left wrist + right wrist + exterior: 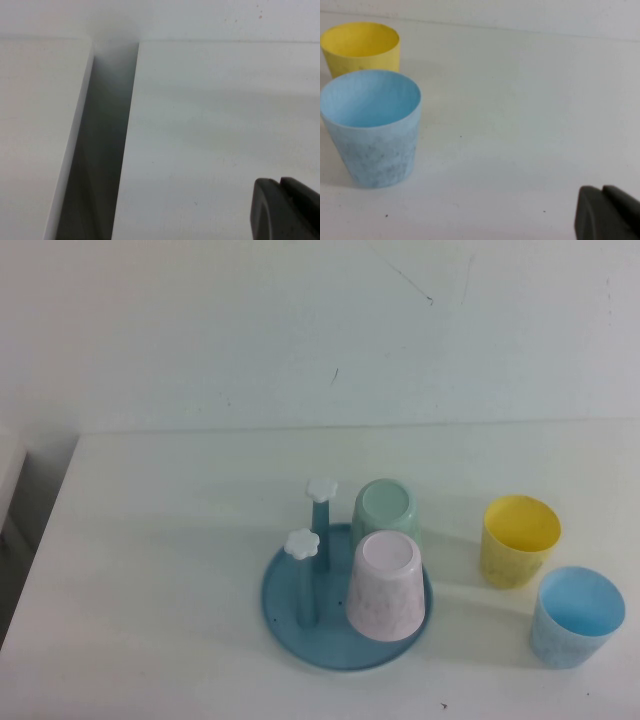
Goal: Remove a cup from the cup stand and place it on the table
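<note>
Wrist: left hand (287,210), right hand (607,212) over table (520,100)

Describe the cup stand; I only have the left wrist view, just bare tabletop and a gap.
Observer: The cup stand sits mid-scene in the high view, the pink cup upside down on its near right side.
Operator: Name what else it holds.
Observer: A mint green cup is inverted just behind the pink one; two pegs on the left are bare.
Operator: Place the hands.
Observer: Neither shows in the high view. The left hand is over bare table near its left edge; the right hand is raised beside the upright blue cup and yellow cup.
</note>
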